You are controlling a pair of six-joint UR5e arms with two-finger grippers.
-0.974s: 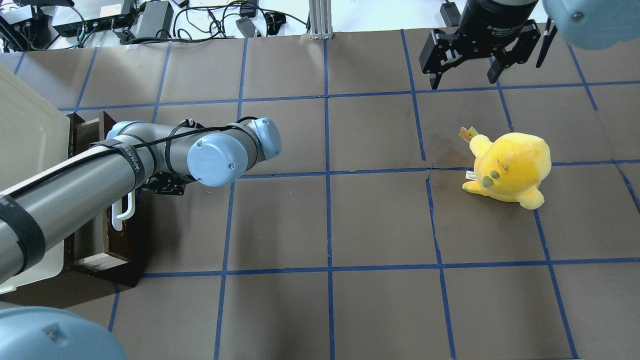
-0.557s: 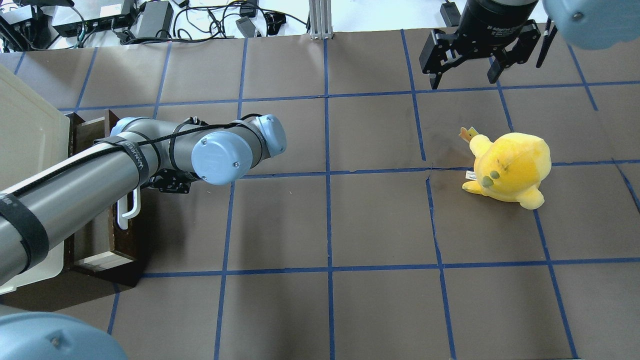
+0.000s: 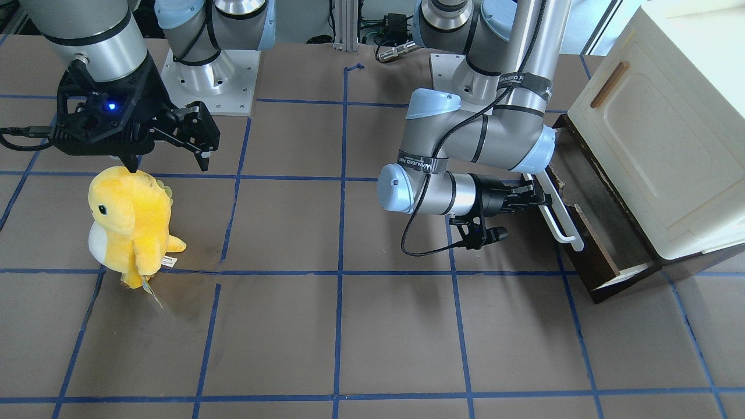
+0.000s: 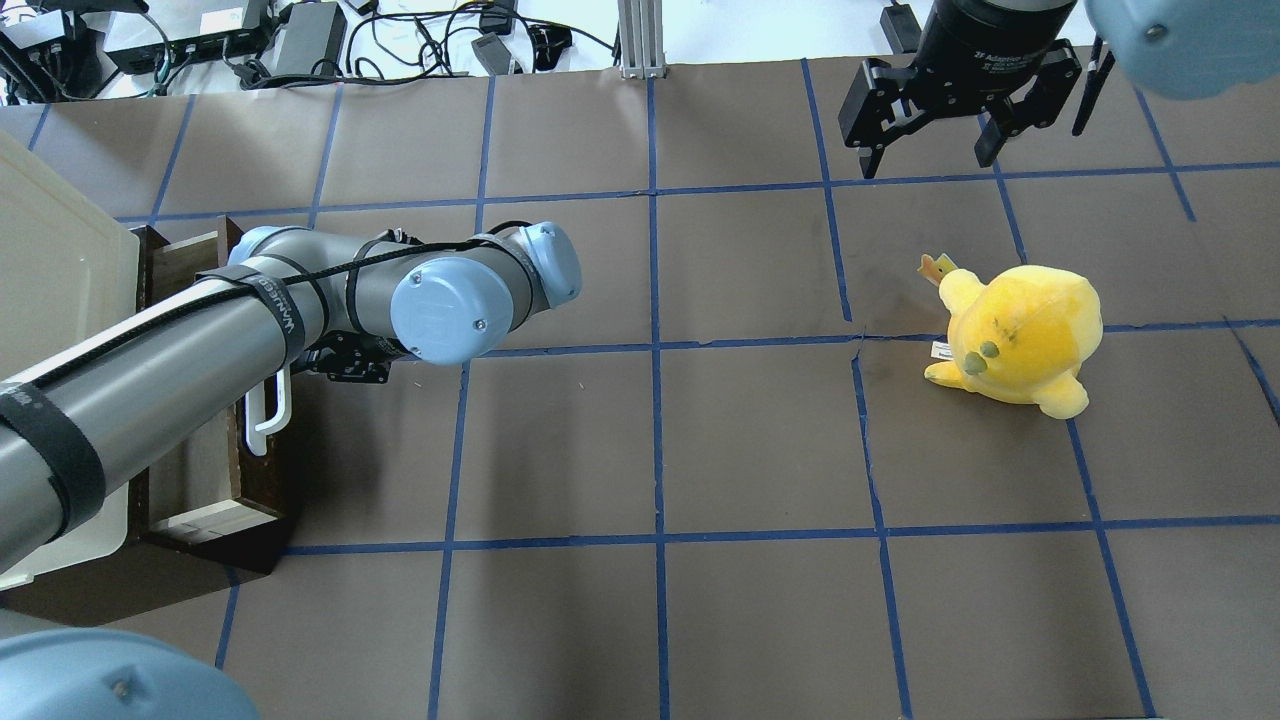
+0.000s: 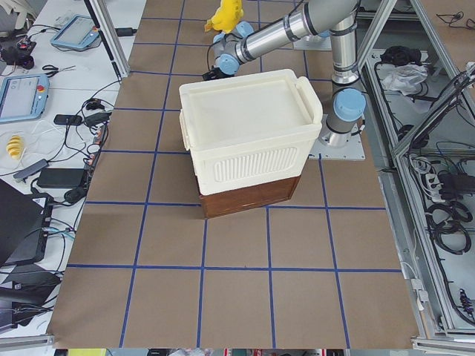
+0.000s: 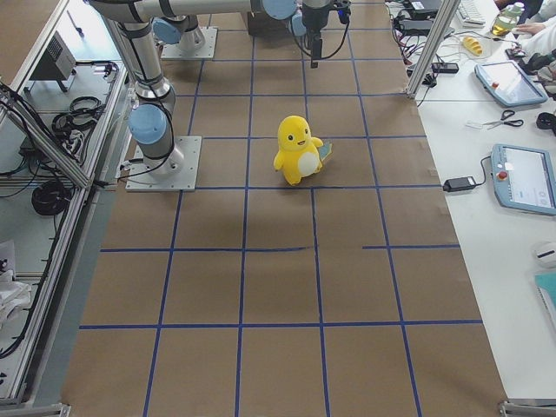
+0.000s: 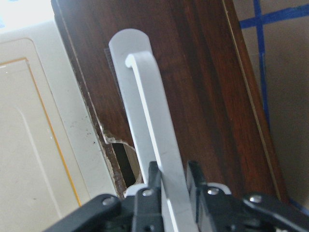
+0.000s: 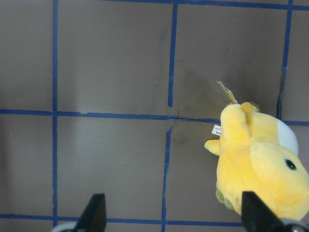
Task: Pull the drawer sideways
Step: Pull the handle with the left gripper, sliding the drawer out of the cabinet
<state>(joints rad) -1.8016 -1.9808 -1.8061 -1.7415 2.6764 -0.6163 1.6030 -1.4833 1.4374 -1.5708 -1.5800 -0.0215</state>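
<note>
L end effector point(image 7: 171, 170) narrow, clamped on the white handle point(image 3: 560, 216). Wrist cam shows one finger on each side of the bar, both fingers point(image 7: 147, 195) touching it. Grip sits toward the robot-side end of the bar, not mid-bar. L wrist lies roughly horizontal, low over the tabletop point(image 3: 349, 326).

Drawer point(image 3: 591, 250) is at the robot's left end of the tabletop, partly out of the dark brown base point(image 3: 631, 282) under the cream cabinet point(image 3: 652, 145). Pale interior shows between the drawer front and the cabinet. Front panel is dark wood, w/ a chipped spot on the edge next to the cabinet.

R end effector point(image 4: 925, 165) wide open, nothing in it, hanging above the tabletop on the robot's right side. Yellow plush point(image 3: 128, 221) stands upright on the tabletop nearby, not touching it, and well apart from the drawer.
</note>
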